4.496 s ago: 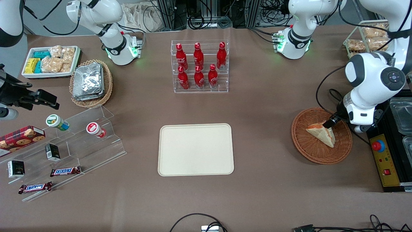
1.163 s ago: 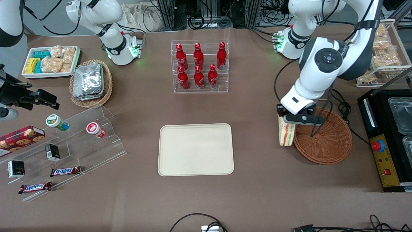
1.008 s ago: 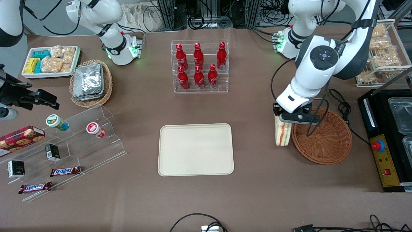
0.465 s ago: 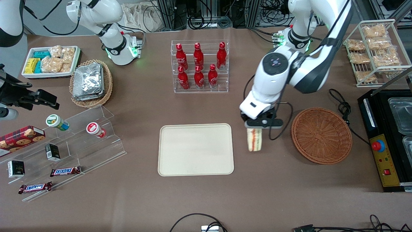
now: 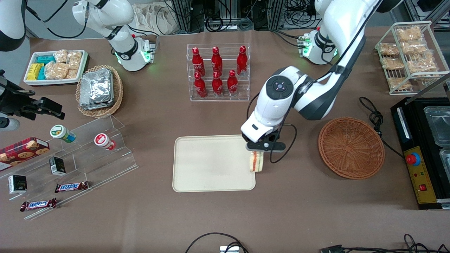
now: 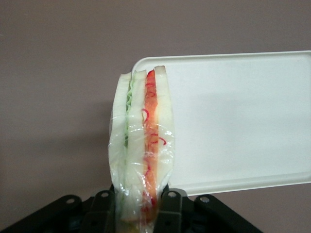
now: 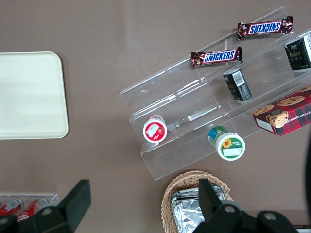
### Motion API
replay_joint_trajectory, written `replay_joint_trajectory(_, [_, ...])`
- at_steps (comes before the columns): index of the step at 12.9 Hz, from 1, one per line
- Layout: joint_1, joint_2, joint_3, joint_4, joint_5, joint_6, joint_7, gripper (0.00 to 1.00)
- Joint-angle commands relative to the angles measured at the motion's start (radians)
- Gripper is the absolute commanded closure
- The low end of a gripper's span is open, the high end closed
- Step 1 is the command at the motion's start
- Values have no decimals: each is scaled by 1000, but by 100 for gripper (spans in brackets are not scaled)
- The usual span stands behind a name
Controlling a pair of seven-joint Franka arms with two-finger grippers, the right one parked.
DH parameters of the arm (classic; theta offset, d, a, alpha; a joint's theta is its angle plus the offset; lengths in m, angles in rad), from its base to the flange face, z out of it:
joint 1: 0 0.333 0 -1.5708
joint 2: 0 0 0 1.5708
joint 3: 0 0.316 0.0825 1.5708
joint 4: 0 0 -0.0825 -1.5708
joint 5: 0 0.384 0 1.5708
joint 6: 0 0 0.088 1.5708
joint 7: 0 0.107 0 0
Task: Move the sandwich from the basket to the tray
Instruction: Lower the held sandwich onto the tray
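Sandwich (image 5: 256,162), plastic-wrapped, hangs edge-down, clamped between the 2 fingers of the left gripper (image 6: 142,206), over the tray (image 5: 211,163) rim on the wicker basket (image 5: 351,147) side. Carry further inboard over tray centre, lower until it touches, then release; judged likely to tip flat.

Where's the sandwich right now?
The sandwich hangs edge-up in the pincer, shut on it, above the tray rim at the end toward the basket, which it has left.
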Motion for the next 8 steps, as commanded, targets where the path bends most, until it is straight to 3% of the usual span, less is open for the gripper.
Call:
replay_joint_trajectory(1, [-51,99,6,105,61,-28,-49,71])
replay_joint_trajectory(3, [-67,142,6,110,101,-22,-89,71])
replay_joint_trajectory(8, [-91,250,4,168,104,-18,-103,71])
